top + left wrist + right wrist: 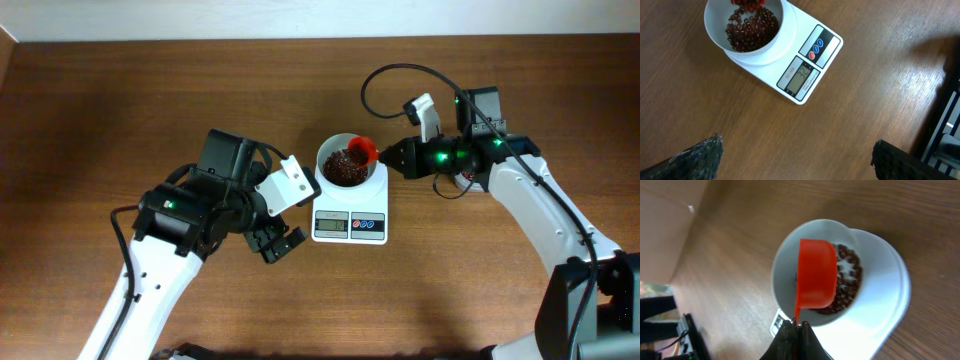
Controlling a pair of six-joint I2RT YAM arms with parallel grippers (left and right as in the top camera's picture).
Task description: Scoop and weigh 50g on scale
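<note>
The scale [792, 50] has a grey screen [802, 79] with dark numbers on it — they read 32. Tiny print beside it — too small.

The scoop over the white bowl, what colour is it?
The scoop is bright orange-red, clearest in the right wrist view.

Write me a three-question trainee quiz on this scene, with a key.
1. True or false: the white bowl sits on the scale.
2. Which arm's jaws hold the red scoop? A left, B right.
3. Fill in: the bowl holds red ____.
Key: 1 true. 2 B, the right gripper, jaws shut on it. 3 beans.
</note>
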